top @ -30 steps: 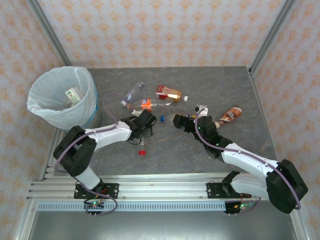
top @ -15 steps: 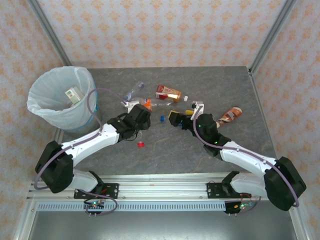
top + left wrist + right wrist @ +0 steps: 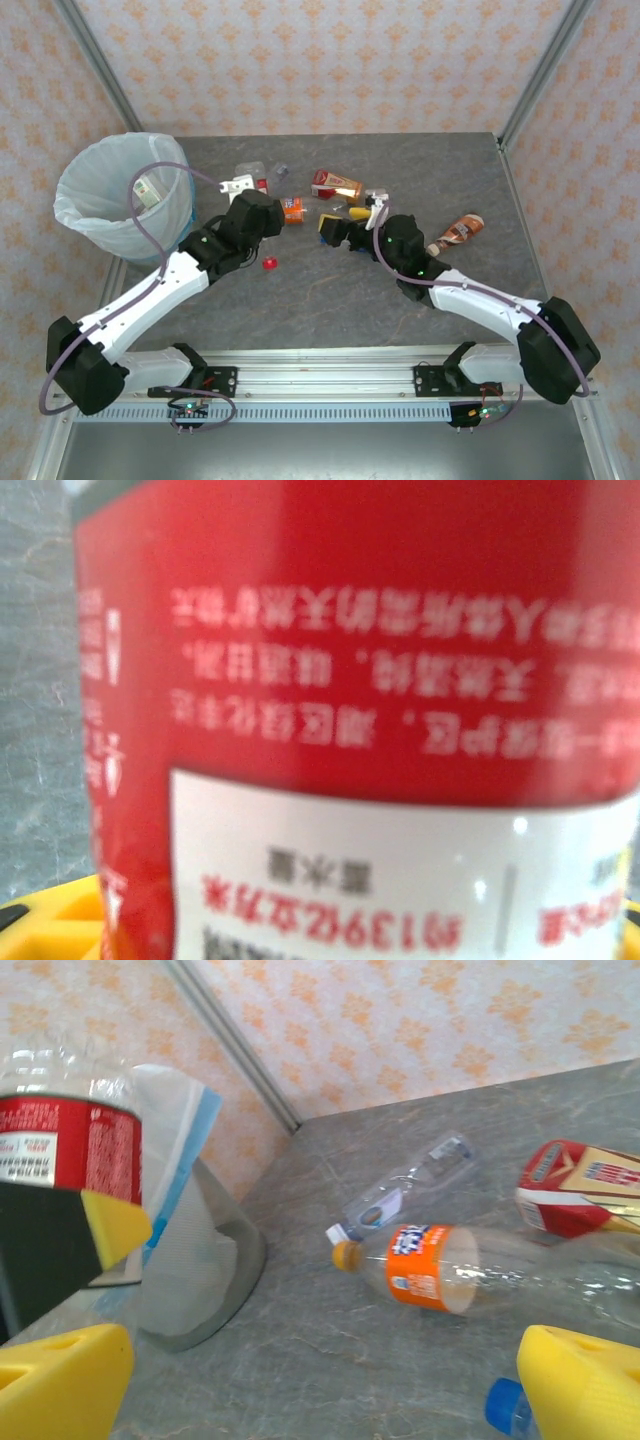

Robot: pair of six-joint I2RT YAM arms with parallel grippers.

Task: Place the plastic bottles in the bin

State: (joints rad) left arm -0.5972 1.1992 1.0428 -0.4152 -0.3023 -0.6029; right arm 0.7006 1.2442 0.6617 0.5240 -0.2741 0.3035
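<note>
Grips a red bottle (image 3: 380,630) in the left pincer (image 3: 243,187), upper left by the bin (image 3: 100,228). Holds the right pincer (image 3: 330,1380) wide open, empty.

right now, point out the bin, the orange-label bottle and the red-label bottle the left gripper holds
bin (image 3: 105,232): top view, on its bag-covered near wall
orange-label bottle (image 3: 415,1265): right wrist view, on the orange label
red-label bottle (image 3: 60,1145): right wrist view, on the red label
</note>
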